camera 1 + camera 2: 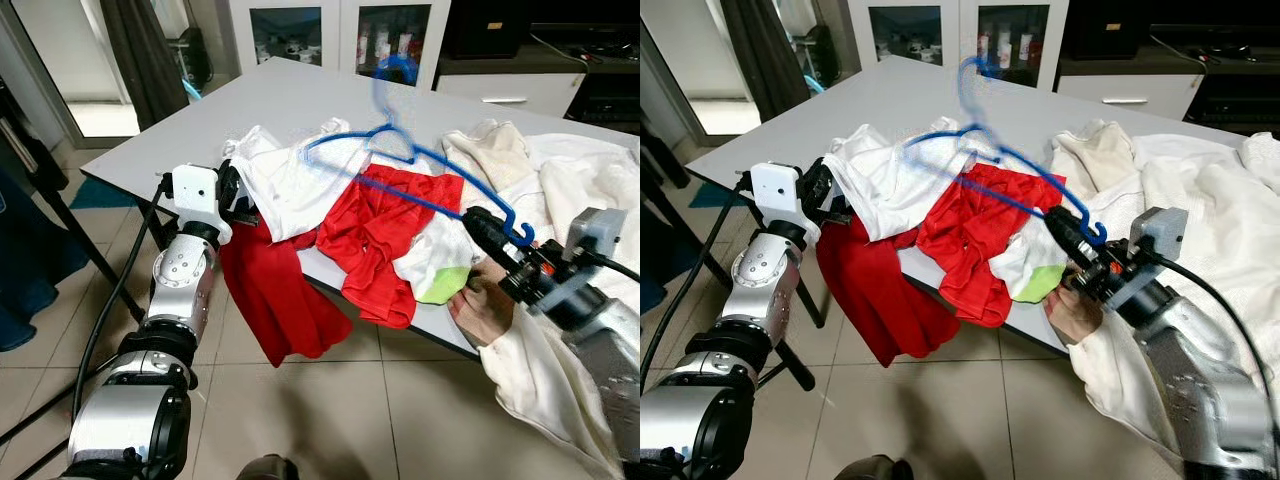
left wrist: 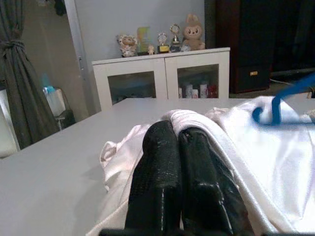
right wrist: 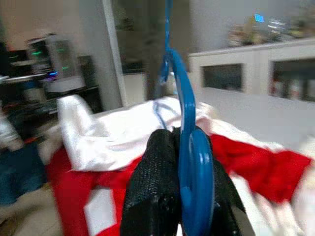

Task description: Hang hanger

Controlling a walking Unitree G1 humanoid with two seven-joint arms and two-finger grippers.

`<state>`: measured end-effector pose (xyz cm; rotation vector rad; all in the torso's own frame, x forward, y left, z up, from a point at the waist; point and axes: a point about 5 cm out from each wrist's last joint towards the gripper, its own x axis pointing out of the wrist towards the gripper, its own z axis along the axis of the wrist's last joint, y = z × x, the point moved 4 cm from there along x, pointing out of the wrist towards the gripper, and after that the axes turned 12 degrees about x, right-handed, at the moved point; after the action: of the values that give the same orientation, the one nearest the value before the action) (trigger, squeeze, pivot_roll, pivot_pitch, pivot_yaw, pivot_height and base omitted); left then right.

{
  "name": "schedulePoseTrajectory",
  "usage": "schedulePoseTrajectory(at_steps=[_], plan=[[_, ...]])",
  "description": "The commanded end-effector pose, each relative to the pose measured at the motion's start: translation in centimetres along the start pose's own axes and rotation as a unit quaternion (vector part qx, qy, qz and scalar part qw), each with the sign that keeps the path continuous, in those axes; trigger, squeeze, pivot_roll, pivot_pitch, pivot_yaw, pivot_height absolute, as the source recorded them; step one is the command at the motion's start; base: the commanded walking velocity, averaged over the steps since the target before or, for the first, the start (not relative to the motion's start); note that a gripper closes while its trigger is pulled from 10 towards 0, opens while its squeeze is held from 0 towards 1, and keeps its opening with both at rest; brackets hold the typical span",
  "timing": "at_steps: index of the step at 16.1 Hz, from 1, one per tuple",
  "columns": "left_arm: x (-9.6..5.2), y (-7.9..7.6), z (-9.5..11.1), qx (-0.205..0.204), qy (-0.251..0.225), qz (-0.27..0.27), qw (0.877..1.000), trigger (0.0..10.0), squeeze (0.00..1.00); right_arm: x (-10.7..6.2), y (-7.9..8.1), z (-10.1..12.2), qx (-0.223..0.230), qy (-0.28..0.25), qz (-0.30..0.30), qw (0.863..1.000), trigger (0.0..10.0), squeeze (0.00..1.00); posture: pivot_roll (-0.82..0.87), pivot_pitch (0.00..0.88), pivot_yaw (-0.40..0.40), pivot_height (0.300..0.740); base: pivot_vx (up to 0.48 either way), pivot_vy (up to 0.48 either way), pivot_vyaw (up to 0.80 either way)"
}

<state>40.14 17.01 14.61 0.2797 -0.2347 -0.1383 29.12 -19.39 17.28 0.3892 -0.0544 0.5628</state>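
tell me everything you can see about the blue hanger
The blue hanger looks like thin plastic, with a curved hook at the top and sloping shoulders. The right gripper is shut on its right end and holds it tilted above the table, hook up and blurred. Its other shoulder reaches over the white shirt, whose edge the left gripper pinches. Below it lies a red garment.

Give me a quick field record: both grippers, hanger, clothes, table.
left gripper: shut on white shirt at the table's near edge
right gripper: shut on hanger, holding its end
hanger: blue, raised over the clothes, hook up
red shirt: on the table, partly draped over the edge
cream cloth: heaped on the robot's right
table: grey, far part bare
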Motion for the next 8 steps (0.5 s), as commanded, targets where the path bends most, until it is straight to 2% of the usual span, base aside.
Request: schedulePoseTrajectory(at_steps=[1,4,6,8], plan=[[-0.3,-0.1,-0.5,0.001,0.009,0.001,1.000,10.0,0.00,0.3,-0.7,-0.1,-0.008,-0.009,-0.025,1.000,10.0,0.00,0.07,0.000,0.055,0.740,0.000,0.000,0.00],[-0.5,-0.7,-0.8,-0.006,0.012,0.000,1.000,10.0,0.00,1.2,-1.5,-1.4,0.004,-0.028,-0.065,0.997,10.0,0.00,0.08,0.000,0.049,0.740,0.000,0.000,0.00],[-0.6,-0.9,-1.0,-0.007,0.015,-0.001,1.000,10.0,0.00,2.4,-0.6,-3.5,0.002,-0.025,-0.072,0.997,10.0,0.00,0.08,0.000,0.042,0.740,0.000,0.000,0.00],[-0.6,-0.9,-1.1,-0.007,0.017,0.001,1.000,10.0,0.00,2.8,-0.2,-3.9,0.001,-0.024,-0.065,0.998,10.0,0.00,0.09,0.000,0.040,0.740,0.000,0.000,0.00]])
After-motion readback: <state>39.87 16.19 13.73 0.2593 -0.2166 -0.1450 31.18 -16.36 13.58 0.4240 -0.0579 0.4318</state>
